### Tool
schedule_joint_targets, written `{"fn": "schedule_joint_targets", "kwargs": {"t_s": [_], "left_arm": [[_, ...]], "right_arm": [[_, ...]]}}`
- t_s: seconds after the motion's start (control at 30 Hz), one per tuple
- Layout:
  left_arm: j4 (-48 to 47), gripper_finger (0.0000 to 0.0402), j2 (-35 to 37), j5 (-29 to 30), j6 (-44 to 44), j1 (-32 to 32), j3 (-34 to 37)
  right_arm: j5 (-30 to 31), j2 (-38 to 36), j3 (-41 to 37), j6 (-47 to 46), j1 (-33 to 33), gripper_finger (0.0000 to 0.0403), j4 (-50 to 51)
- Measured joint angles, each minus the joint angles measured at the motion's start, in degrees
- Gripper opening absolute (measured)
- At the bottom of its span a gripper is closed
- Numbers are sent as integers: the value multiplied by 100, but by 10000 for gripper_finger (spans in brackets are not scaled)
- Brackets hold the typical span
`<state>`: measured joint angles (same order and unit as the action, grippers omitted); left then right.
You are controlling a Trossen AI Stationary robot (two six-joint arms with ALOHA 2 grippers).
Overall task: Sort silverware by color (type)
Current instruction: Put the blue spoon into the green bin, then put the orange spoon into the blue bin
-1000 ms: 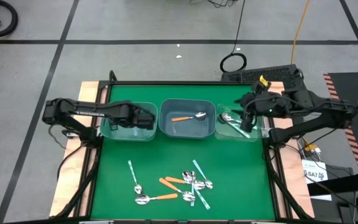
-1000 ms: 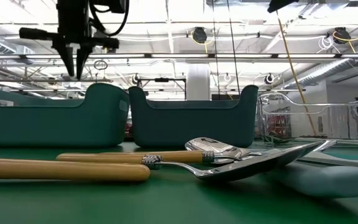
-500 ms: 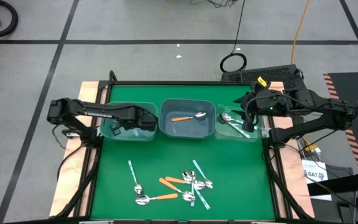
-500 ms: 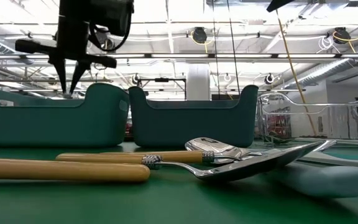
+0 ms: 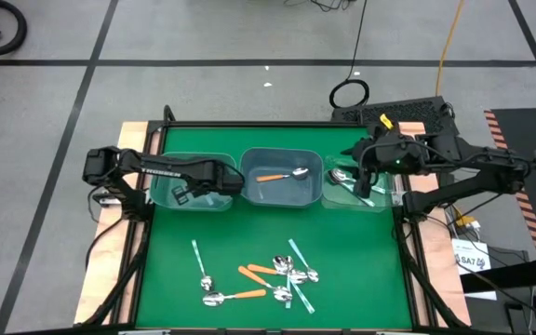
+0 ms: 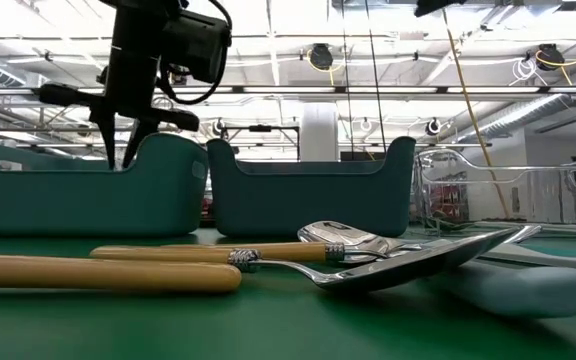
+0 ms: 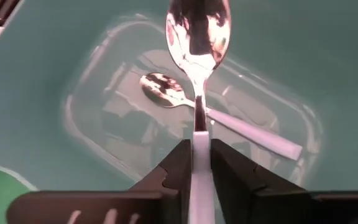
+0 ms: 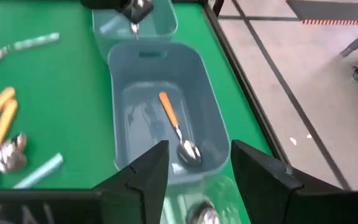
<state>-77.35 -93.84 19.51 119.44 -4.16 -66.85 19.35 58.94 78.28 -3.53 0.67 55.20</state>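
I have the left pincer [image 7: 196, 163] above the left bin [image 5: 170, 197], and my wrist camera shows its two fingers [image 7: 178, 167] clamped on the pale handle of a spoon [image 7: 197, 37] whose shiny bowl points down into that bin. A second light-handled spoon [image 7: 216, 115] lies flat on the bin floor right under it. In the low view the same pincer [image 6: 121, 140] hangs with its tips at the rim of the left bin [image 6: 68, 195].

The right pincer [image 5: 366, 179] hovers over the right bin [image 5: 380, 200], fingers [image 8: 145, 171] spread apart and holding nothing. That bin has teal-handled spoons [image 5: 344, 180] in it, though how many I cannot tell. From the right wrist I look along the row of bins to the middle bin [image 8: 207, 124], where one orange spoon [image 8: 178, 134] lies on the floor, bowl toward my camera.

The unsorted pile [image 5: 282, 274] sits on the green bench [image 5: 361, 270] toward the front edge: orange, light blue and teal handles crossing one another with the metal bowls bunched together. One light blue spoon [image 5: 200, 262] lies a little apart on the pile's left. The low view looks straight across two orange handles [image 6: 98, 270] and a bowl [image 6: 398, 262] close to the lens.
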Motion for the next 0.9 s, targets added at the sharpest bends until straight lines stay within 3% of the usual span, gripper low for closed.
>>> {"fn": "schedule_joint_targets", "kwargs": {"t_s": [0.27, 0.4, 0.57, 0.9], "left_arm": [[-50, 169, 2, -10, 32, 0, 0], [63, 192, 4, -90, -525, 32, -97], [30, 195, 22, 6, -2167, 203, -934], [-15, 195, 31, 1022, -5466, 1002, -3263]], "right_arm": [[0, 96, 0, -818, 2, 166, -627], [0, 107, 2, -1254, 2, 166, -668], [-2, 105, 2, -1757, 15, 166, -660], [-332, 107, 2, -3006, 30, 166, -664]]}}
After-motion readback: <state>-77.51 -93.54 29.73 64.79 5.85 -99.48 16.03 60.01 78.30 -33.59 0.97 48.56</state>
